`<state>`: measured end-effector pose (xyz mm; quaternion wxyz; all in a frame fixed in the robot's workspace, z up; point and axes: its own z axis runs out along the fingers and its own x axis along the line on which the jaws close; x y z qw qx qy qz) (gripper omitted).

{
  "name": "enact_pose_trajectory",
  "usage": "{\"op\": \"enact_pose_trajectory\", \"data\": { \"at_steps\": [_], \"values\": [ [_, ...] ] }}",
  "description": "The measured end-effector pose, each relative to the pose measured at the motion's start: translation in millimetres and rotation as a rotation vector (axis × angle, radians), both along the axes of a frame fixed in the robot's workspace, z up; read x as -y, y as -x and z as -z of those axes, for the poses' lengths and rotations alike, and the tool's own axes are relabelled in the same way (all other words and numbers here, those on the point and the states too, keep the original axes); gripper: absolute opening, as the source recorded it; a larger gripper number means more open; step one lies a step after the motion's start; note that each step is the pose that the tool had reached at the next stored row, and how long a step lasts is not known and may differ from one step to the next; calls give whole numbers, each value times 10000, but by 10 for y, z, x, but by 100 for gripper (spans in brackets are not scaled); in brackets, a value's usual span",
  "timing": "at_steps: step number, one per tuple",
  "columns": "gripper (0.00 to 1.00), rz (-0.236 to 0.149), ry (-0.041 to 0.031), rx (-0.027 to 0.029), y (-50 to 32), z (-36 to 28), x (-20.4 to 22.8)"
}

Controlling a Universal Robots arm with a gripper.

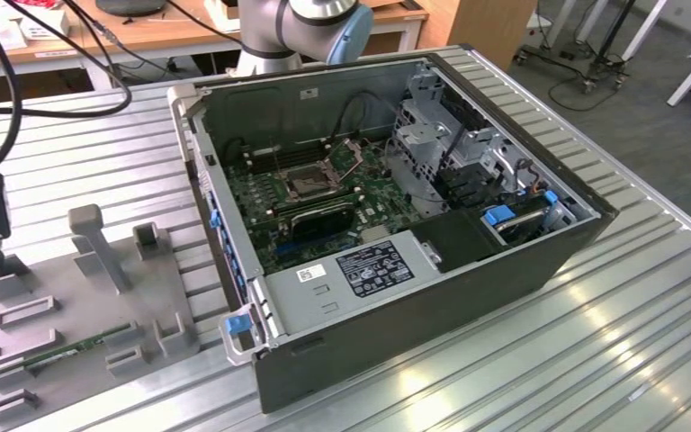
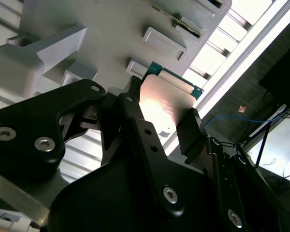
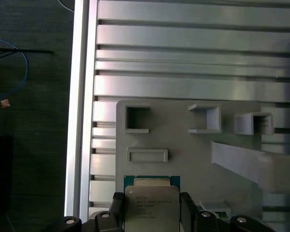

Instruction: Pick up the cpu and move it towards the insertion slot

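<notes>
Right now the end effector (image 3: 151, 195) points straight down over a corner of the grey fixture plate (image 3: 183, 159) on the slatted metal worktop (image 1: 586, 360). In the exterior view it hangs low at the far left edge, and the arm's base (image 1: 298, 22) stands well apart from it, behind the open computer case (image 1: 442, 297). Its two black fingers (image 3: 117, 207) are clenched on the cpu (image 3: 151, 212), pressing two opposite edges. The chip lies flat between them, metal top up, with a strip of its green rim showing beyond the fingertips. It has left the plate. The insertion slot (image 1: 309, 176) sits far from the end effector, on the green board inside the case. A memory stick (image 1: 76, 349) lies on the plate nearby.
</notes>
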<state>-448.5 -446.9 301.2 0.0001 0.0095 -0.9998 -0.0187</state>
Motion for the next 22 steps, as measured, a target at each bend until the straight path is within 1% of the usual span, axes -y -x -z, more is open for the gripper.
{"op": "enact_pose_trajectory", "data": {
  "at_steps": [9,18,22],
  "values": [
    [55,0,-1,1,0,-37,0],
    [55,0,-1,1,0,-42,0],
    [55,0,0,1,0,-65,0]
  ]
}}
